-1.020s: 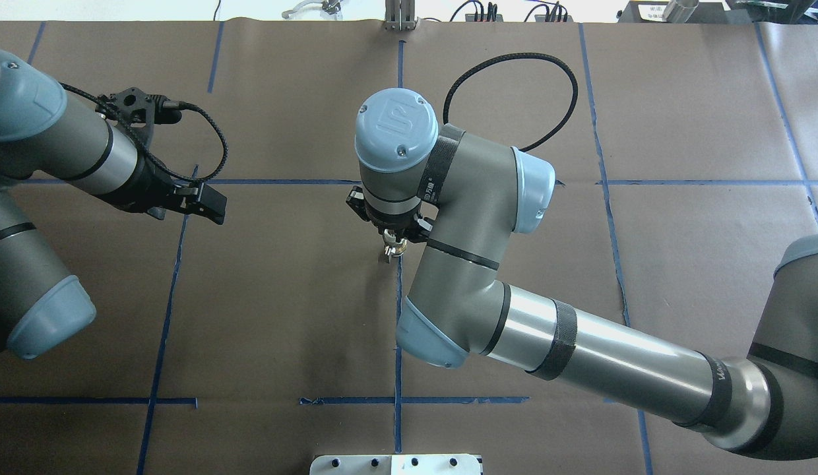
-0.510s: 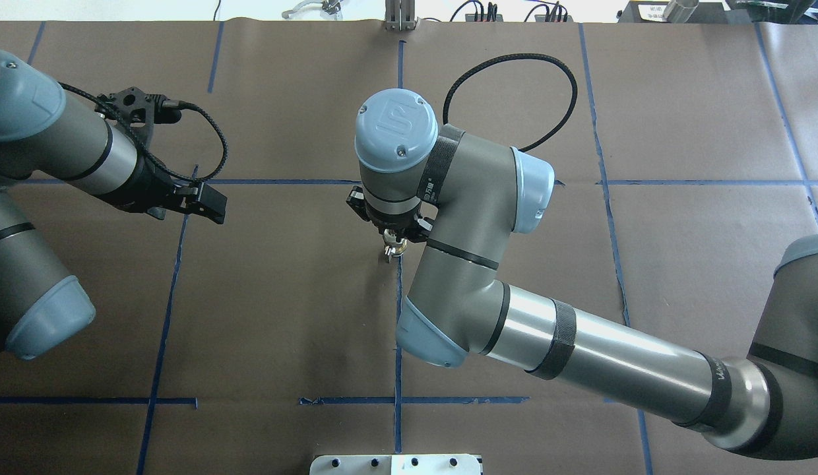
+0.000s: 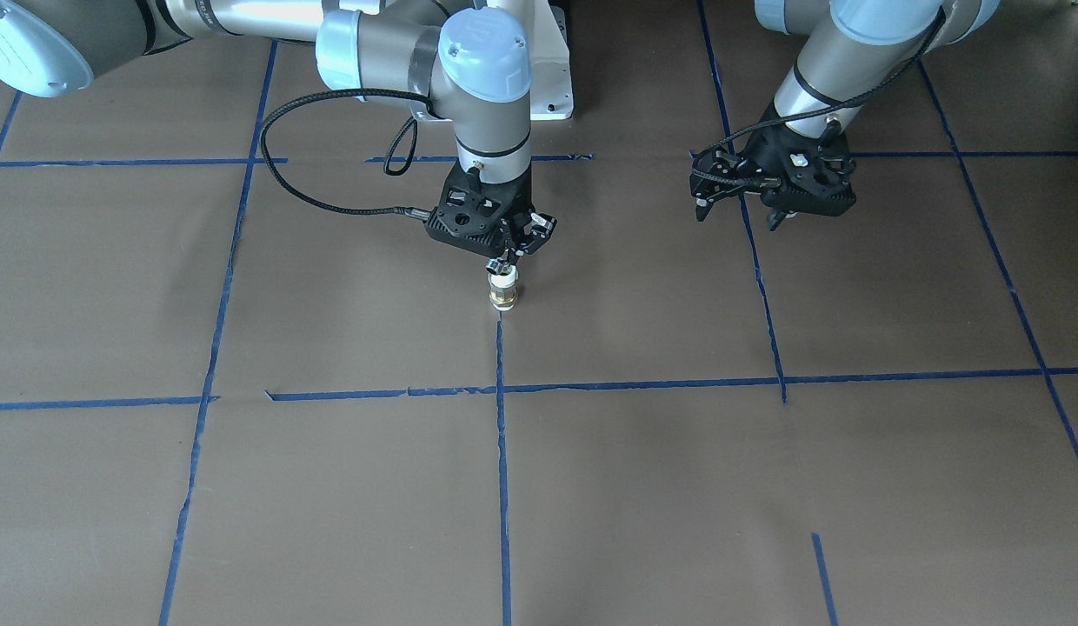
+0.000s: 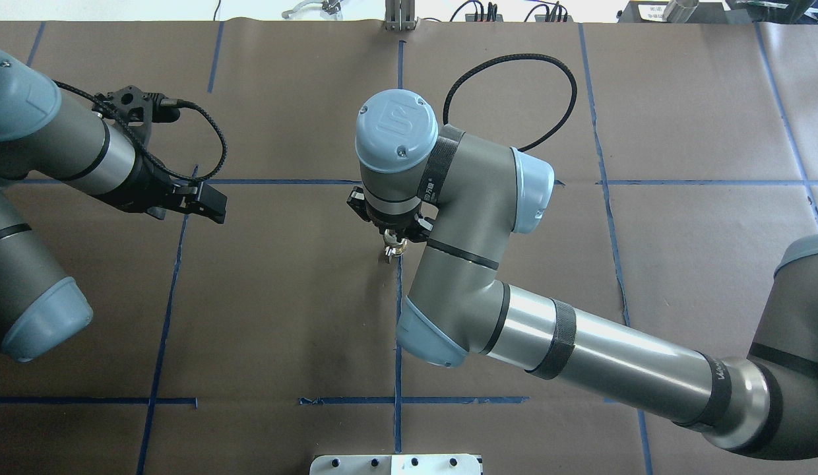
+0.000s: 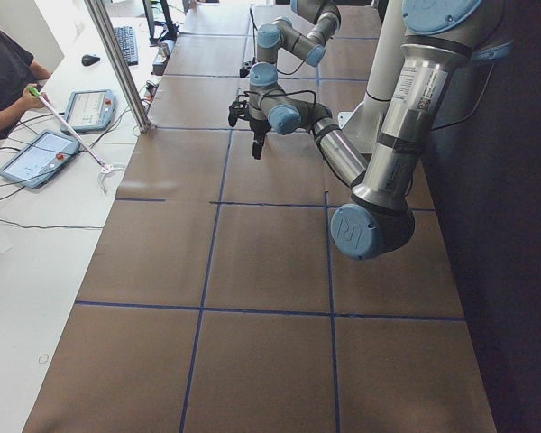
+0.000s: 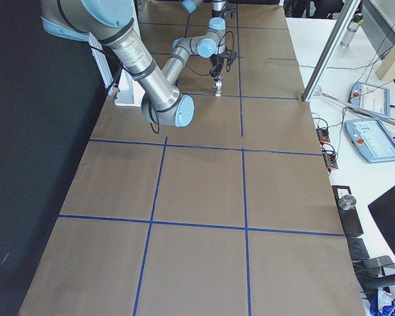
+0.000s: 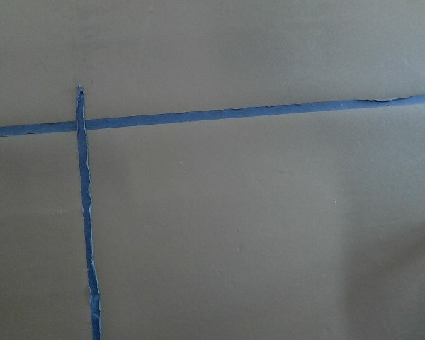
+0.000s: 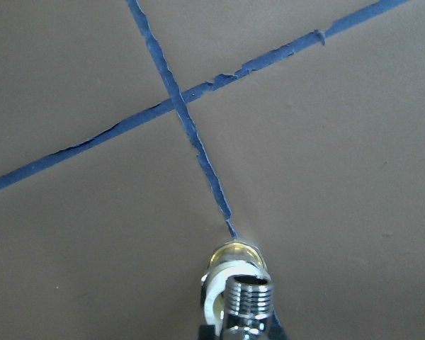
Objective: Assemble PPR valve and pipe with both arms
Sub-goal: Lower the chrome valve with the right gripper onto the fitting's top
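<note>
A: What's changed?
B: Hardly anything. The right end effector (image 3: pixel 505 254) stays clamped on the PPR valve (image 3: pixel 502 269), seated atop the pipe (image 3: pixel 502 294) near frame centre (whether it rests on the table (image 3: pixel 591 487), I can't tell).
A: The left end effector (image 3: pixel 737 216)?
B: Upper right, jaws apart and empty, drifting slightly away. The joint looks made.

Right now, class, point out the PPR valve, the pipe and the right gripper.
PPR valve (image 8: pixel 250 301): right wrist view, threaded chrome stub.
Pipe (image 3: pixel 502 297): front-facing view, brass lower part.
Right gripper (image 3: pixel 505 257): front-facing view, between the jaws' tips.
</note>
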Robot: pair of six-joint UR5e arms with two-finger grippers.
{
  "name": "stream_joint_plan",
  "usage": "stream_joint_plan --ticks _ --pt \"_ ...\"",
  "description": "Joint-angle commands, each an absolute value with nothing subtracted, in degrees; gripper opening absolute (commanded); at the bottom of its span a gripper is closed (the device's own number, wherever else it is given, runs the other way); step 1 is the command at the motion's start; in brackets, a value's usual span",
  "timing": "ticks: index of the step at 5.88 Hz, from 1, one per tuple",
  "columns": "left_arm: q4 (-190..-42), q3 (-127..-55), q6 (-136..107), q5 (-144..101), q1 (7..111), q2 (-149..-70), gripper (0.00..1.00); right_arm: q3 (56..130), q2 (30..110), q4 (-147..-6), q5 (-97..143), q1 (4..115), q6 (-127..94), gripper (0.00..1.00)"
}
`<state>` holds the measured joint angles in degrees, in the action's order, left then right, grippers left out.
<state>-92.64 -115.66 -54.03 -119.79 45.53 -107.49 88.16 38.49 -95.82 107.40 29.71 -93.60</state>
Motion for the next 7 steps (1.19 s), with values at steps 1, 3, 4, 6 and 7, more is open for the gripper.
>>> stream_joint_plan --ticks 1,3,4,6,7 --pt "-92.6 -116.0 -54.1 -119.8 45.5 -107.5 1.0 88.1 38.4 -95.8 107.4 29.7 -93.5 0.0" --pt "-92.6 -116.1 -54.2 -119.9 45.5 -107.5 1.0 88.0 38.4 -95.7 107.4 29.8 -93.4 0.0" --pt "-92.6 -116.4 -54.2 -119.8 45.5 -107.4 1.0 88.0 38.3 -95.7 107.4 29.8 -93.4 0.0" --pt "-92.5 -116.6 -54.3 -119.9 45.5 -107.4 1.0 88.2 38.3 -95.7 107.4 29.8 -93.4 0.0" --pt "-92.5 -116.7 -54.3 -119.9 45.5 -107.5 1.0 88.2 38.2 -95.7 107.4 29.8 -93.4 0.0"
